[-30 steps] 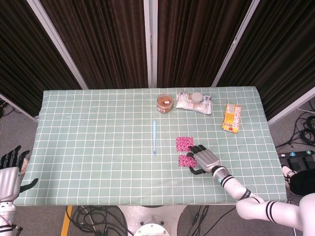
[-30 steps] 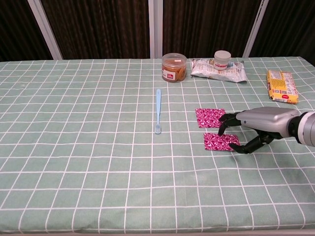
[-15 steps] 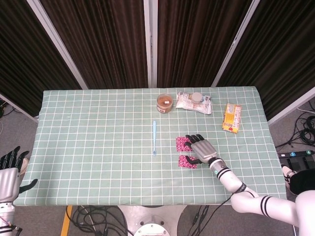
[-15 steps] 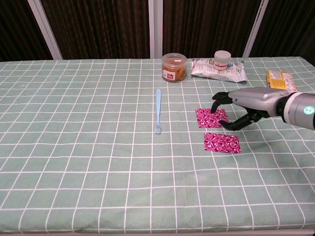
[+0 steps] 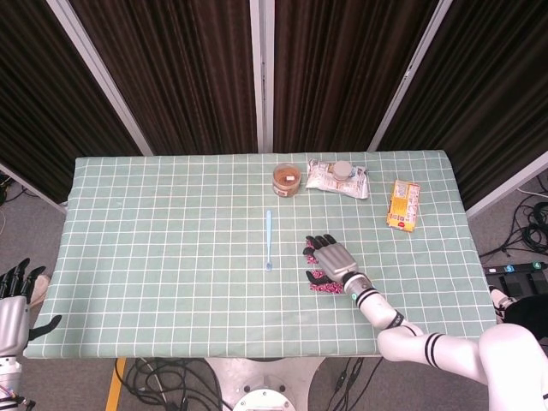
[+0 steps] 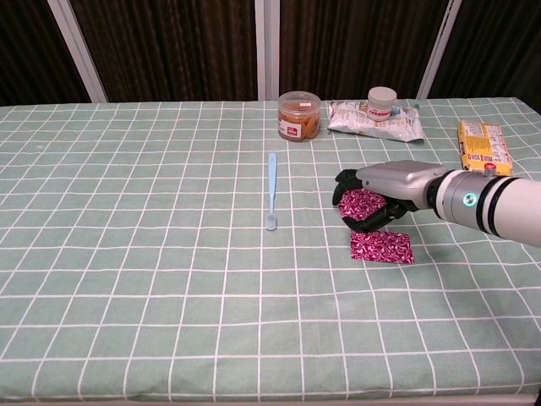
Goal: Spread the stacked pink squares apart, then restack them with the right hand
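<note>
Two pink squares lie apart on the green checked desk (image 6: 127, 254), the right hand on the farther one.

At far left the left hand (image 5: 15, 295) hangs off the desk edge, fingers loosely apart, holding nothing. Mid-desk lies a pale blue spoon (image 6: 271, 190). Right of it, the right hand (image 6: 385, 190) curls its dark fingers around the far pink square (image 6: 362, 201), thumb beneath its near edge. The near pink square (image 6: 381, 246) lies flat just in front, magenta with a fine white swirl pattern, slightly skewed to the grid. Behind stand a jar (image 6: 298, 116), a snack bag (image 6: 376, 118) and a yellow packet (image 6: 483, 147).
</note>
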